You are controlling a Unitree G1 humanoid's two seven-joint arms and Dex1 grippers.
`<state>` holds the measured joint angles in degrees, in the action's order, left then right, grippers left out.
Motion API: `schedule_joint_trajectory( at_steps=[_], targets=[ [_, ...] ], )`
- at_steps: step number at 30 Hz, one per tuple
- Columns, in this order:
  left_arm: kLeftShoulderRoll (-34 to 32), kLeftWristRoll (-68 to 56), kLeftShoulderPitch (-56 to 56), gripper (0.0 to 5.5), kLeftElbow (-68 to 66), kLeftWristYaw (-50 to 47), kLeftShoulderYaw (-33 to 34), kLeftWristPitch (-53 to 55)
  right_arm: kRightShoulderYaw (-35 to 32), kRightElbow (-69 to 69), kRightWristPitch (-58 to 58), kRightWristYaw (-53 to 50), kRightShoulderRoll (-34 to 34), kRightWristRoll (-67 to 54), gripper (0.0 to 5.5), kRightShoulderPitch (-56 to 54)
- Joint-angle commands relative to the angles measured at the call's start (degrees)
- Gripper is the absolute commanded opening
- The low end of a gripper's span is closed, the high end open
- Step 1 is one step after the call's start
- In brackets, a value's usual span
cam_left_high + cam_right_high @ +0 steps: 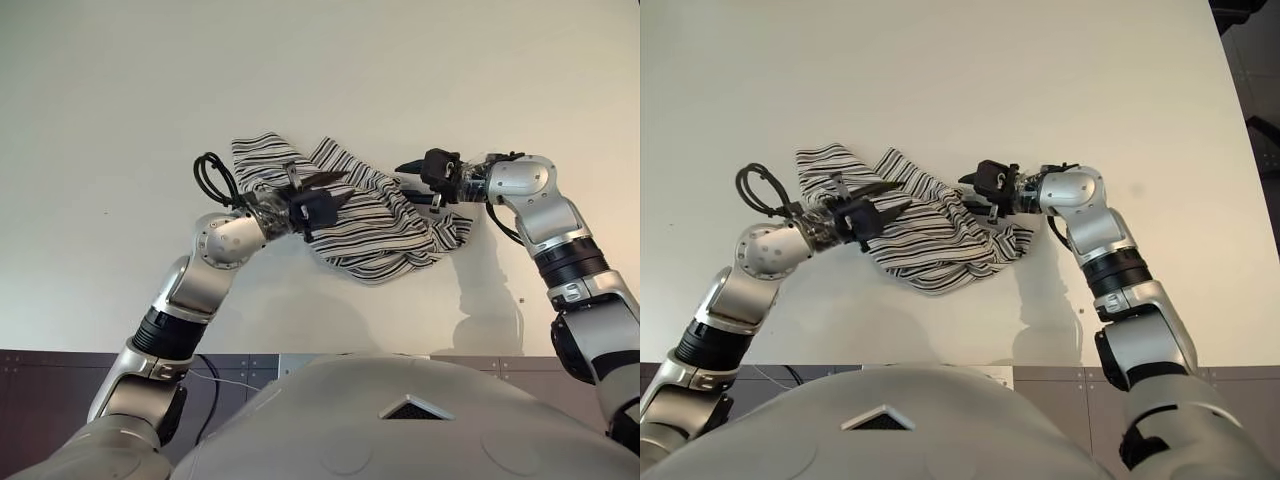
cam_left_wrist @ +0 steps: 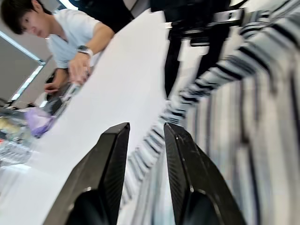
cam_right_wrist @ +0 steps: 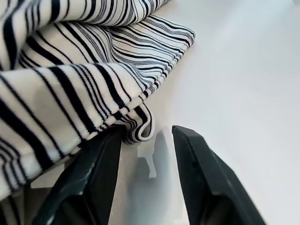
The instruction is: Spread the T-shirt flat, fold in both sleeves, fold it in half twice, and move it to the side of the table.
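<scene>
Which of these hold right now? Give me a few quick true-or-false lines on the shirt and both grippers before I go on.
1. The T-shirt lies spread flat. False: it is bunched up and creased.
2. The left gripper has its jaws apart. True.
3. The right gripper is shut on the fabric. False: its jaws are apart, at the shirt's edge.
4. The shirt rests on the white table, with one gripper at each side of it. True.
</scene>
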<state>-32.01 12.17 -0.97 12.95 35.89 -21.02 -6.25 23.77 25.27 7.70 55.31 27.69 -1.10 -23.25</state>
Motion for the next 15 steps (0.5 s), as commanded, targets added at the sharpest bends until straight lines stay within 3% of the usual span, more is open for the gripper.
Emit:
schedule_joint_trajectory(
  at_steps=[1, 8, 15],
  targets=[
    [-2.2, 0.2, -1.7, 1.35, 0.6, 2.9, -0.9, -0.1, -1.1, -0.8, 0.6, 1.0, -0.5, 0.8, 1.94, -1.4],
    [-4.9, 0.7, -4.6, 1.35, -0.9, 5.9, -1.5, -0.7, -4.0, 1.5, 2.1, -3.5, -5.1, 1.7, 1.94, -7.6],
    [-6.6, 2.1, -4.4, 1.35, -2.6, 7.6, -2.2, -2.7, 3.2, 13.9, 6.3, -1.8, -11.9, 9.1, 1.94, -12.2]
  ],
)
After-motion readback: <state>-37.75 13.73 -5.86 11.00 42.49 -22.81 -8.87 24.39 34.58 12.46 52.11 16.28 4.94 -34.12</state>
